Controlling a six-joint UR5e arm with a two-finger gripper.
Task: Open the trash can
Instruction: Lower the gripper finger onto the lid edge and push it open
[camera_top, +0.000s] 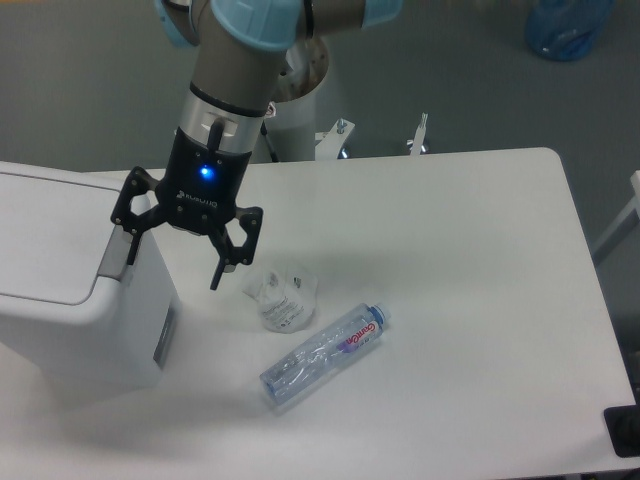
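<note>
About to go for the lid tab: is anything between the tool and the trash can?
Nothing visible. The open tool is right at the trash can by its grey tab; wrapper and bottle lie off to the side.

Pretty even overhead light, soft shadows on the white surface (480, 300), slightly grainy overall, no real glare.

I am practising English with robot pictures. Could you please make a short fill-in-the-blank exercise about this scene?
1. The lid of the trash can is ____.
2. The gripper holds nothing; its fingers are ____.
3. The plastic bottle is lying on the ____.
4. The crumpled wrapper lies between the trash can and the ____.

Missing words: closed; open; table; bottle
</note>
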